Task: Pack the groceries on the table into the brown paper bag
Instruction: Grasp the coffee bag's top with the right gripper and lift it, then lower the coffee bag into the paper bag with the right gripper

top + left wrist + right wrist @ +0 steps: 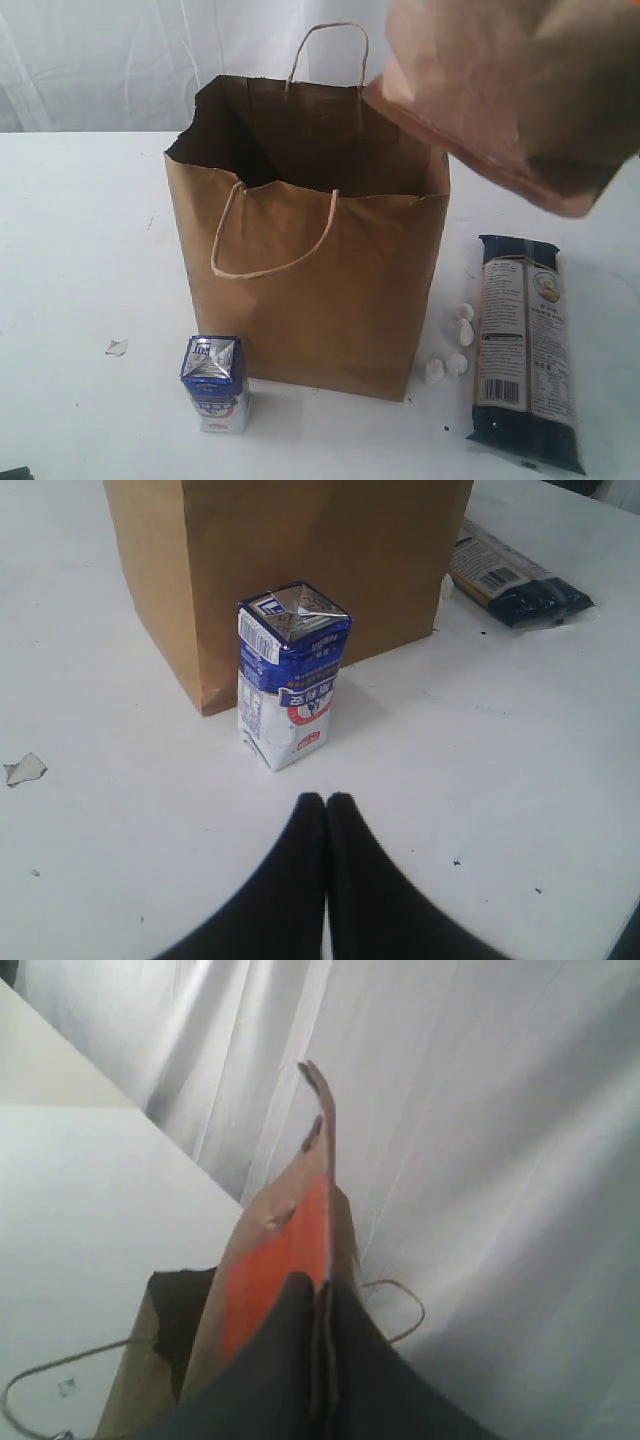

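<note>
The brown paper bag (310, 270) stands open in the middle of the table (80, 260). A brown pouch with an orange label (510, 90) hangs tilted above the bag's right rim, and my right gripper (322, 1285) is shut on the pouch's (280, 1250) thin edge. The bag's dark mouth (175, 1320) lies below it. A small blue-white carton (214, 383) stands upright in front of the bag. My left gripper (326, 800) hovers above the table, well back from the carton (290, 670), shut and empty. A long dark-blue noodle packet (523, 345) lies flat to the right of the bag.
A few small white lumps (450, 350) lie between the bag and the noodle packet. A torn scrap (117, 347) rests on the table left of the carton. A white curtain (120, 60) hangs behind the table.
</note>
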Action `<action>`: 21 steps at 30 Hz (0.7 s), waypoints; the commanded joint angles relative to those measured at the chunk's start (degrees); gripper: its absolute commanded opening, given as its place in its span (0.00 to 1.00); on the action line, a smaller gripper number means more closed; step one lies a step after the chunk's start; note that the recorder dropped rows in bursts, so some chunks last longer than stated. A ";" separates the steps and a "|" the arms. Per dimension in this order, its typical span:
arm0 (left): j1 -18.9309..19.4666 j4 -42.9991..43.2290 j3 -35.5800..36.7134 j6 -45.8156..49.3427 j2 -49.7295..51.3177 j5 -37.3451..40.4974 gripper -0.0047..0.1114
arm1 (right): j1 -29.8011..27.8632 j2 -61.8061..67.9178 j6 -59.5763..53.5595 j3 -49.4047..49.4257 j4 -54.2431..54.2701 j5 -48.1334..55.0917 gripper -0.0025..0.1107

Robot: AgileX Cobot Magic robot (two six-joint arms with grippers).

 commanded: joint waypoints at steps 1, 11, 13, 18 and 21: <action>-0.01 -0.39 0.15 0.00 -0.30 0.27 0.04 | -0.03 5.27 -2.67 -4.87 -0.32 -6.40 0.02; -0.01 -0.39 0.15 0.00 -0.30 0.27 0.04 | -0.03 18.45 -5.79 -9.62 -0.32 -12.83 0.02; -0.01 -0.39 0.15 0.00 -0.30 0.27 0.04 | -0.03 21.14 -6.62 -9.62 -0.32 -13.68 0.02; -0.01 -0.39 0.15 0.00 -0.30 0.27 0.04 | -0.14 26.91 -10.75 -9.62 -0.32 -14.57 0.02; -0.01 -0.39 0.15 0.00 -0.30 0.27 0.04 | -0.89 29.03 -10.75 -9.62 -0.32 -14.71 0.02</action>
